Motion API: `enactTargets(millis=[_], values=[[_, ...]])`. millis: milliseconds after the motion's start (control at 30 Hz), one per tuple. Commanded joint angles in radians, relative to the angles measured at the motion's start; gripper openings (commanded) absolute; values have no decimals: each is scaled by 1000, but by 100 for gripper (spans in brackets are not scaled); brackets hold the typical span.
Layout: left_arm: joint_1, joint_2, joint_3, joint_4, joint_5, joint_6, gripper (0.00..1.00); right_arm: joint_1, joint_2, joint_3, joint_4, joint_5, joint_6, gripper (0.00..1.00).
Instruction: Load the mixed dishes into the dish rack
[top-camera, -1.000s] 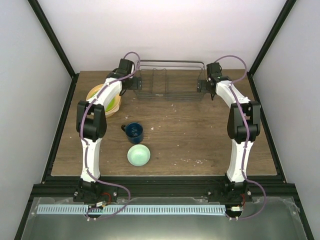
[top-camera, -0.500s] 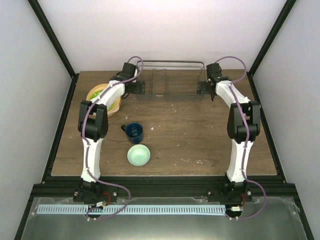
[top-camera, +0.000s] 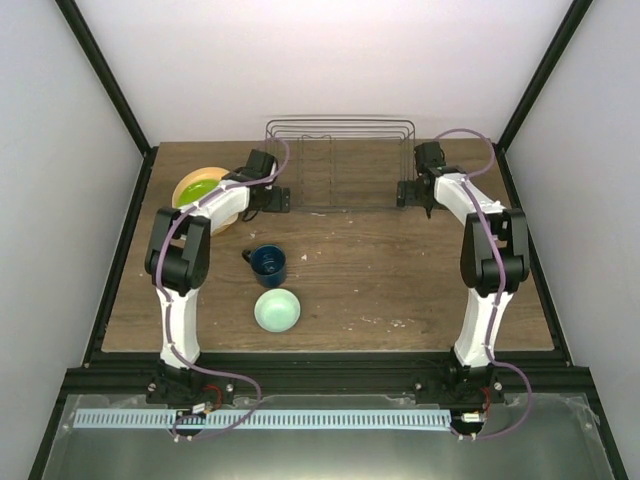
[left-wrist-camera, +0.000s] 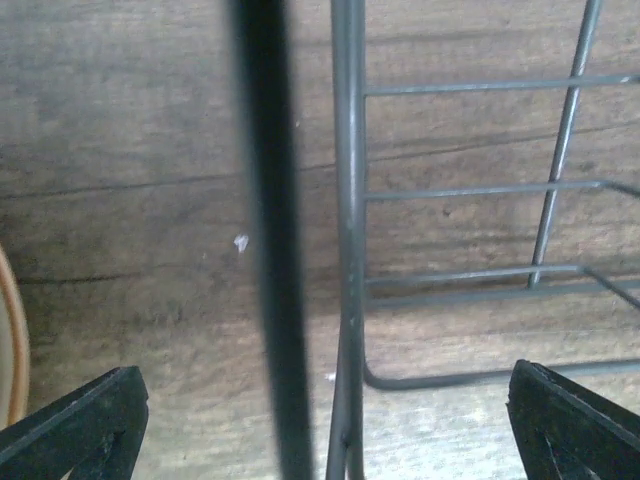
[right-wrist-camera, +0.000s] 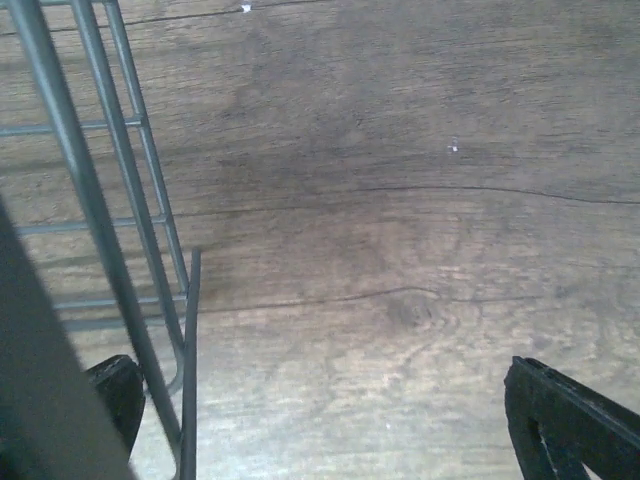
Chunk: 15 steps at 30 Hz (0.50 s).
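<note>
From above, your left gripper (top-camera: 281, 198) and right gripper (top-camera: 404, 192) flank the dish rack (top-camera: 340, 160) at the table's (top-camera: 400, 285) far edge. Left wrist: jaws wide open, a rack wire between them, ungripped. Right wrist: likewise wide, holding nothing.

Non-task items on my feed: bench and enclosure only.
I see a brown wooden tabletop (top-camera: 400, 270) with pale specks (top-camera: 385, 322) near its front edge, white panel walls (top-camera: 340, 60) behind and on both sides, black frame struts (top-camera: 100, 75) in the corners, and a white slotted strip (top-camera: 330, 418) along a grey metal sheet (top-camera: 330, 455). The wrist views show a thin grain crack (right-wrist-camera: 500, 190) and a white fleck (left-wrist-camera: 241, 241) in the wood.
</note>
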Motion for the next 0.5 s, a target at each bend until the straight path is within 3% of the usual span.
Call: enactTargets(millis=[0,467], values=[[-11,-67,-59,-41,-16,4,100,-3,-106,-41,19,19,-8,100],[-11,-34,19,-42,-23,4,100,-2,-87,-10,44,12,-16,100]])
